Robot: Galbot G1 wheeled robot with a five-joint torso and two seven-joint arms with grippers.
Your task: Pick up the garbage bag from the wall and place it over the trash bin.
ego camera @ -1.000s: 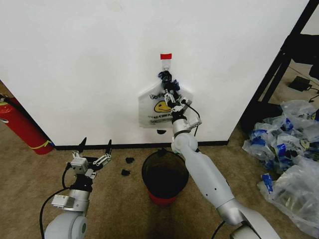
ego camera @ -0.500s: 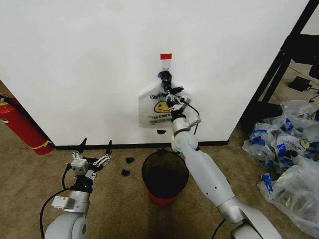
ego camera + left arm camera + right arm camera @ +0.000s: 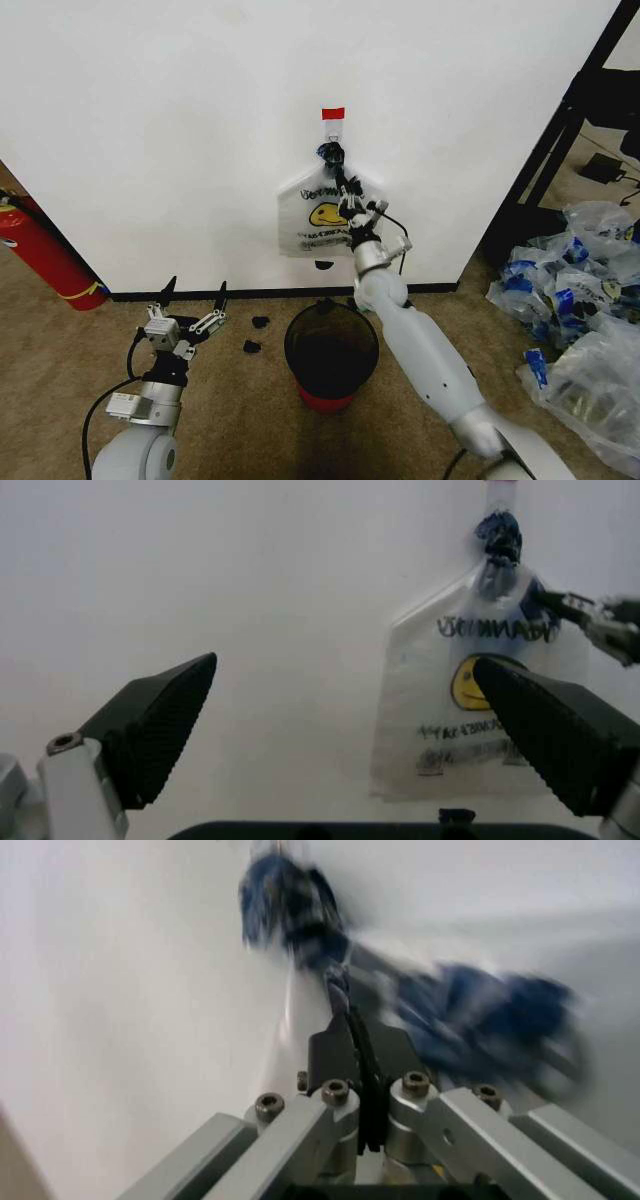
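Right gripper (image 3: 347,192) fingers pinched shut on the thin, limp, slippery see-through plastic garbage bag (image 3: 316,216) near its bunched blue handles (image 3: 331,153), judged the firmest hold.

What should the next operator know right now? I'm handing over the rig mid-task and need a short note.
Right gripper: raised at the wall, fingers shut on the garbage bag just below its hanging point.
Left gripper: open, parked nearly level with the right one, left of the trash bin.
Done: bag gripped.
Left: the bag hangs on the wall under the red tape mark; take it off and place it over the bin, which stands below it.
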